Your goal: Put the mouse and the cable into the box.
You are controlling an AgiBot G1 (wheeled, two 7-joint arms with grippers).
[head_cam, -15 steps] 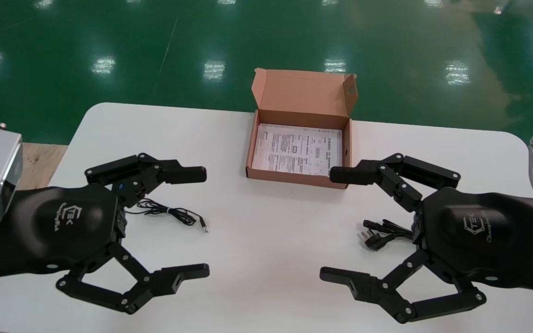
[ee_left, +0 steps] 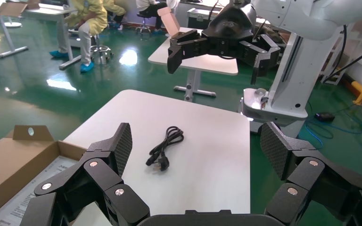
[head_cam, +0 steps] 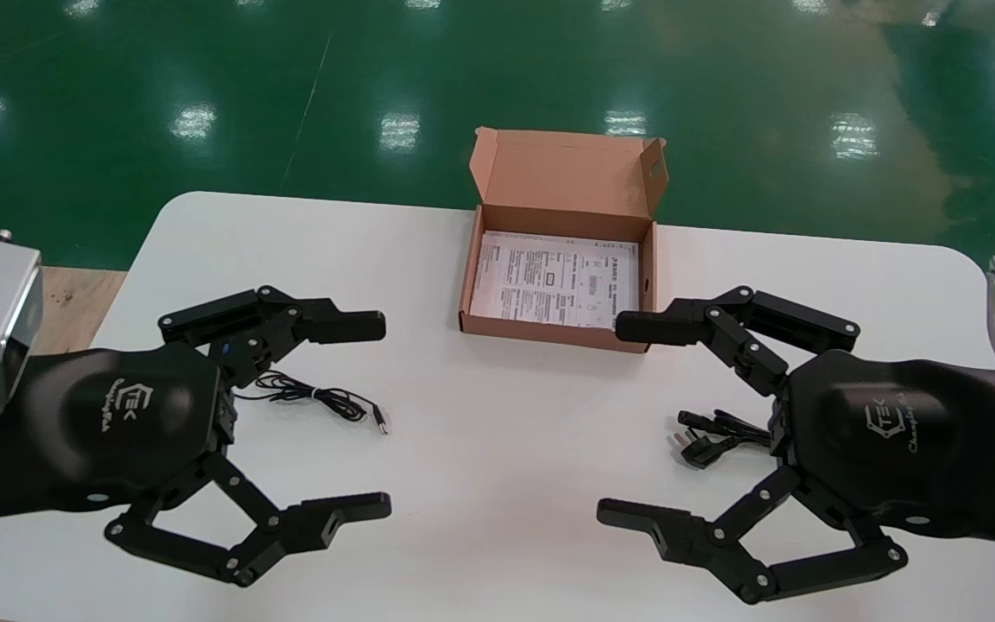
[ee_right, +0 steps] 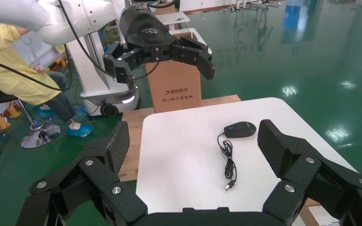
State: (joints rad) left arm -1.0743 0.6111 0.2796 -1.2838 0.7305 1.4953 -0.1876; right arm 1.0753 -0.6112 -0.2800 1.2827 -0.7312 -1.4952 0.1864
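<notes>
An open brown cardboard box (head_cam: 497, 321) with a printed sheet (head_cam: 554, 278) inside stands at the table's far middle. The black mouse (ee_right: 240, 129) lies on the left side, hidden under my left hand in the head view; only its thin cord with the USB plug (head_cam: 325, 399) shows there. A coiled black power cable (head_cam: 713, 432) lies on the right, partly under my right hand, and shows whole as the cable (ee_left: 165, 147) in the left wrist view. My left gripper (head_cam: 379, 416) and right gripper (head_cam: 614, 419) both hover open above the table, holding nothing.
The white table (head_cam: 497, 484) has rounded corners, with green floor beyond it. A wooden pallet (head_cam: 66, 302) lies past the table's left edge. A tall carton (ee_right: 174, 84) stands behind the left arm. Other tables and seated people (ee_left: 89, 23) are far off.
</notes>
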